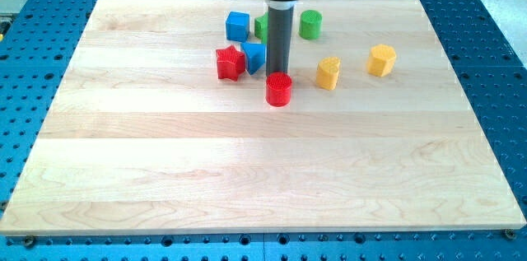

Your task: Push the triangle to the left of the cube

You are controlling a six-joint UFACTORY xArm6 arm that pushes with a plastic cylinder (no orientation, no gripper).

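The blue cube sits near the view's top, left of my rod. A blue block, seemingly the triangle, lies below and right of the cube, touching the red star on its left. My tip is right beside the blue triangle's right edge and just above the red cylinder, which hides the very end. A green block is partly hidden behind the rod, right of the cube.
A green cylinder stands right of the rod near the top. Two yellow blocks lie to the right. The wooden board rests on a blue perforated table.
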